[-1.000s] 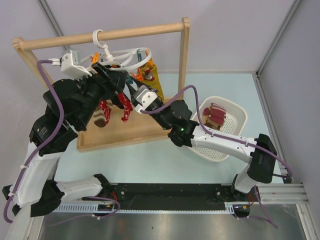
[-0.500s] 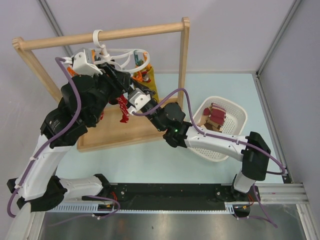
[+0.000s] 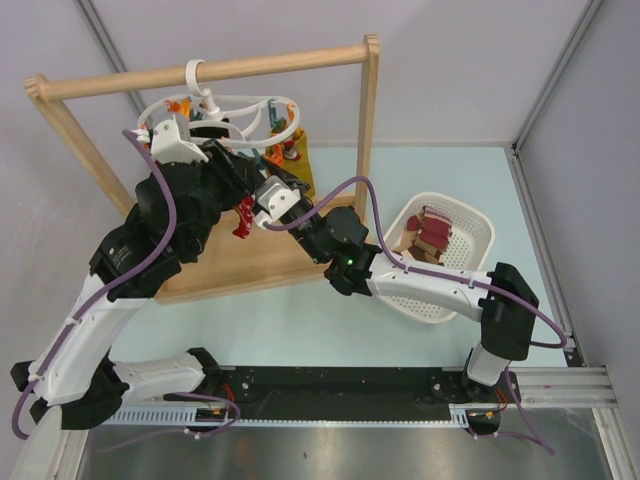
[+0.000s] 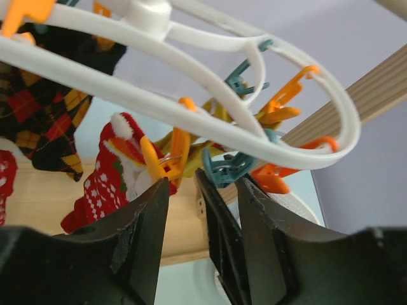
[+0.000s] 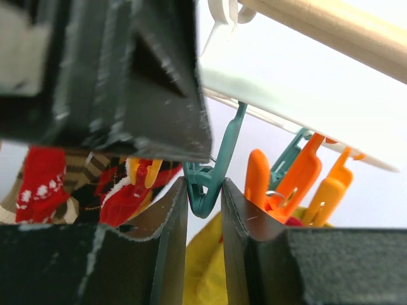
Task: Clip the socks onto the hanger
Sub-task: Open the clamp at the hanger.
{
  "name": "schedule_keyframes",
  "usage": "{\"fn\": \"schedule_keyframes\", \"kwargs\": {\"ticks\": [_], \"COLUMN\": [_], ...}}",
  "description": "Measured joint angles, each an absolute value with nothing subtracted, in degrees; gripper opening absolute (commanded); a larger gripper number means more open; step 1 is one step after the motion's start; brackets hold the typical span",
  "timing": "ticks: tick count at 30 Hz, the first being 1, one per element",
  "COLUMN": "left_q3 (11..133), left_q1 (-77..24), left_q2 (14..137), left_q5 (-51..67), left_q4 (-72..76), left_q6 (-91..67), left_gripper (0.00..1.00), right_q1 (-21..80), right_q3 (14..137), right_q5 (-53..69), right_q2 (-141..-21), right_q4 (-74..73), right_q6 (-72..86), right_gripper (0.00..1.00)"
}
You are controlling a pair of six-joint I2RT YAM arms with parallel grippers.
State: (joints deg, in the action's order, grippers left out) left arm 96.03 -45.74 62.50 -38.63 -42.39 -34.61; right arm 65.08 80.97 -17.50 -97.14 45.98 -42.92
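The white hanger (image 3: 225, 108) hangs by its hook from the wooden rail. In the right wrist view my right gripper (image 5: 203, 185) is shut on a teal peg (image 5: 211, 181) and squeezes its handles. My left gripper (image 4: 203, 185) is open just under the hanger's ring (image 4: 191, 108), close to that teal peg (image 4: 226, 170). A dark flat piece stands in its gap. A red sock with white pattern (image 4: 102, 187) hangs from an orange-yellow peg (image 4: 159, 166) left of the left fingers. It also shows in the top view (image 3: 243, 215). More brown striped socks (image 3: 430, 232) lie in the basket.
The wooden rail frame (image 3: 210, 68) stands on its board (image 3: 250, 265). A mustard-yellow sock (image 5: 203, 273) and a black sock with red-orange diamonds (image 4: 32, 108) hang on the hanger. The white perforated basket (image 3: 480, 225) sits at the right. Both arms crowd under the hanger.
My left arm has come down a little under the hanger. My right gripper has stayed at the pegs. The hanger has swung back to level.
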Motion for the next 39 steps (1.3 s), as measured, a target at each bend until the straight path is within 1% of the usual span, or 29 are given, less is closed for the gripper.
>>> {"fn": "schedule_keyframes", "kwargs": {"ticks": [5, 10, 25, 33, 39], "left_q3": [94.3, 94.3, 96.1, 96.4, 97.4], "left_q1": [-45.7, -45.7, -45.7, -45.7, -45.7], "left_q2": [61.4, 62.3, 63.7, 63.9, 65.2], "left_q5": [-39.8, -39.9, -38.8, -37.2, -37.6], "left_q4": [-41.8, -41.1, -39.9, -38.7, -38.8], "left_q6": [-34.7, -34.7, -35.0, -36.0, -36.0], "left_gripper": [0.49, 0.49, 0.55, 0.53, 0.53], "right_q1": [65.0, 65.0, 64.6, 64.8, 64.6], "right_q3": [81.0, 81.0, 80.8, 80.3, 80.2], "right_q5": [-17.1, -17.0, -17.3, -17.1, -17.2], "right_q2": [-97.1, -97.1, -97.1, -97.1, -97.1], "right_q4": [46.2, 46.2, 46.5, 46.7, 47.5], "right_q6": [-41.6, -40.9, -40.5, -40.1, -39.9], "right_gripper": [0.17, 0.17, 0.17, 0.17, 0.17]}}
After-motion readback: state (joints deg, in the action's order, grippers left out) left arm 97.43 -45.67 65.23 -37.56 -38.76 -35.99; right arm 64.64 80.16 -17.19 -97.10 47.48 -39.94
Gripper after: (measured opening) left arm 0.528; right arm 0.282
